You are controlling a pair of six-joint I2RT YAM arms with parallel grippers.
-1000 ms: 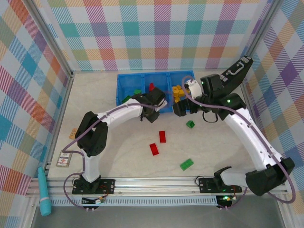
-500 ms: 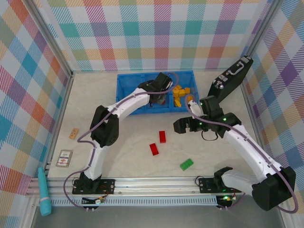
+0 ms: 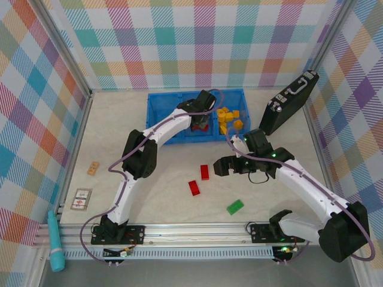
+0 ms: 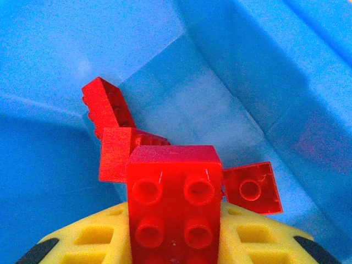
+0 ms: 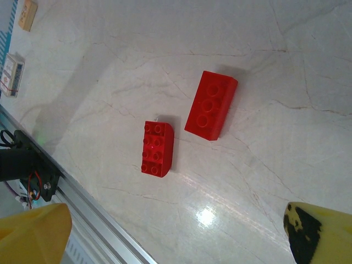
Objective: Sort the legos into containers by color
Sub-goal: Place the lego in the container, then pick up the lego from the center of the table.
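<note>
Left wrist: we saw the left gripper (image 4: 175, 245) clamped on a red brick (image 4: 175, 203) above other reds (image 4: 118, 154) in the blue bin (image 4: 55, 55) | right wrist: right gripper (image 5: 173, 220) gaped wide over two loose bricks (image 5: 158, 148) on the table (image 5: 286, 55).

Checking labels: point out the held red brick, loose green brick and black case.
held red brick (image 4: 173, 206): left wrist view, studded face
loose green brick (image 3: 235, 207): top external view, centre
black case (image 3: 288, 106): top external view, broad side
</note>
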